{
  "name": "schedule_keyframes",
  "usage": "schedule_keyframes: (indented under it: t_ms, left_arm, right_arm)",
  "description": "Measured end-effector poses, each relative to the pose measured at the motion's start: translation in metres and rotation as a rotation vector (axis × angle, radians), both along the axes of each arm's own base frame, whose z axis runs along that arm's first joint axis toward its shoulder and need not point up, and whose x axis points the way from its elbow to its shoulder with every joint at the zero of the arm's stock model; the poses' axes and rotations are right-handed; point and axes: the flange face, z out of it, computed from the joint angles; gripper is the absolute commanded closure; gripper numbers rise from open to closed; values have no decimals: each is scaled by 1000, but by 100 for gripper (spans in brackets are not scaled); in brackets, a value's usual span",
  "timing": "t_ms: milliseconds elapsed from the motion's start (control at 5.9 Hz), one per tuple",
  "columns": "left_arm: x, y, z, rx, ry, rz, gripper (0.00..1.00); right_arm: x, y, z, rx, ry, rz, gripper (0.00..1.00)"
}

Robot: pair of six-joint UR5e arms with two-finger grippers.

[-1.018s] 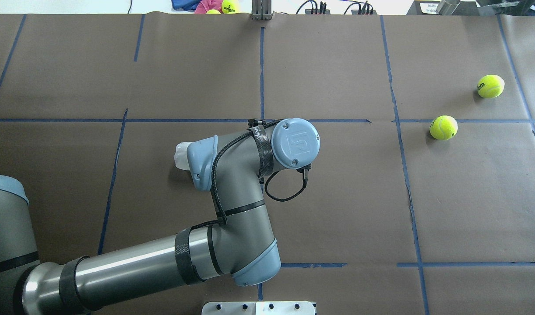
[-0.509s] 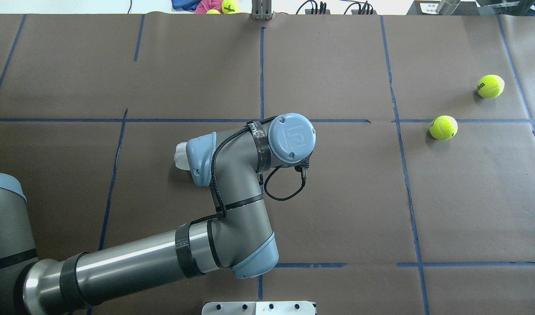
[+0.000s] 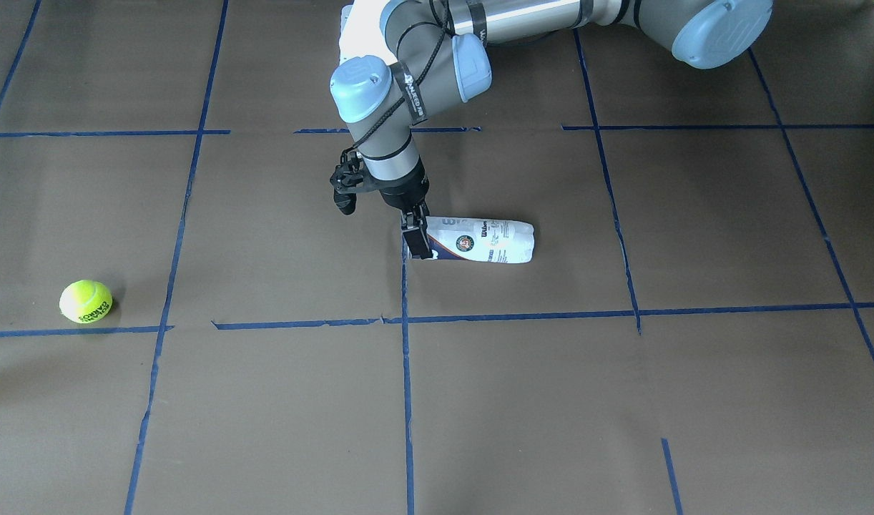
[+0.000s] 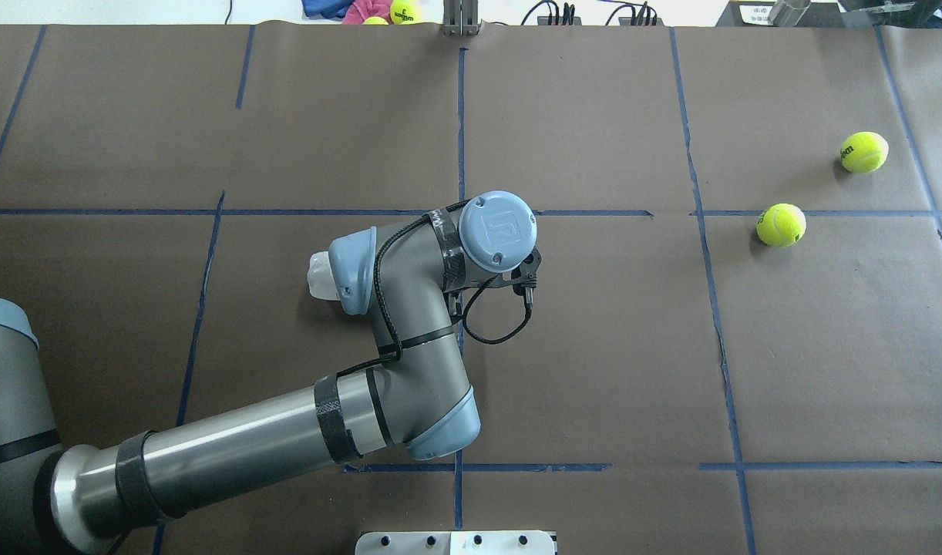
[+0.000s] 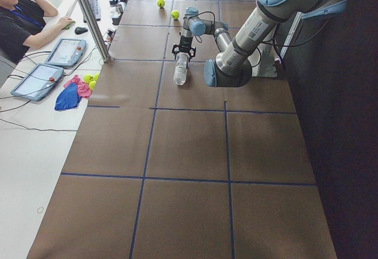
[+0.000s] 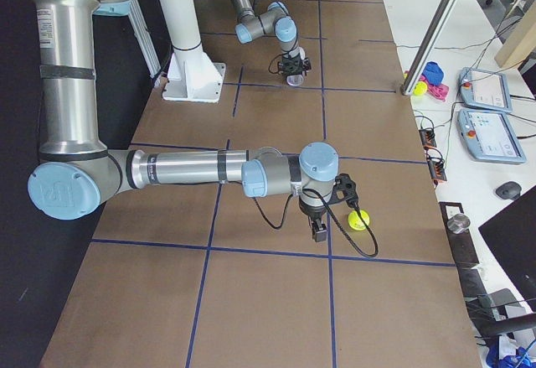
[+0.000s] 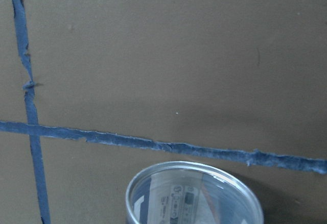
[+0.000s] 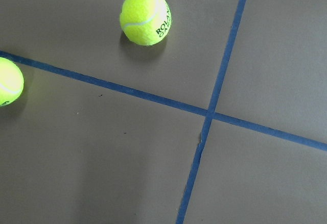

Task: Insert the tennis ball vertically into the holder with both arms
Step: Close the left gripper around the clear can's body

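- The left arm (image 4: 232, 451) enters at the desk's near left corner and reaches to the middle of the desk, with its wrist pointing down.
- The tennis ball can (image 3: 487, 242) lies on its side at the middle of the desk, parallel to the near edge. Its closed clear end points to the left edge. Its open end points to the right edge and sits just beside a blue tape line (image 3: 406, 357).
- The left gripper (image 3: 417, 243) stands at the can's open end, fingertips down at desk level. We see one finger in front of the can wall, but we cannot tell whether the jaws are clamped or apart. The left wrist camera looks into the open rim.
- The inner tennis ball (image 4: 781, 224) rests on the brown paper (image 4: 594, 347) toward the right edge, well apart from the can.
- The outer tennis ball (image 4: 864, 152) rests nearer the far right corner, apart from the inner one.
- The right gripper (image 6: 319, 234) shows only in the right-end view, over the desk near its right edge. It is well above the desk, but we cannot tell how its jaws stand. The right wrist camera shows two tennis balls below.
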Motion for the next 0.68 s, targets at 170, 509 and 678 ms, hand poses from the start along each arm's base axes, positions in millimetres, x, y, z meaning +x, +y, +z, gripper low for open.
schedule_keyframes:
  t_ms: [170, 509, 678]
  left_arm:
    - [2, -1, 5, -5, -3, 3, 7]
    - [2, -2, 7, -43, 8, 18, 22]
    - [0, -3, 7, -61, 12, 23, 23]
  right_arm:
    - [0, 0, 0, 0, 0, 0, 0]
    - [0, 0, 0, 0, 0, 0, 0]
    - [0, 0, -1, 1, 0, 1, 0]
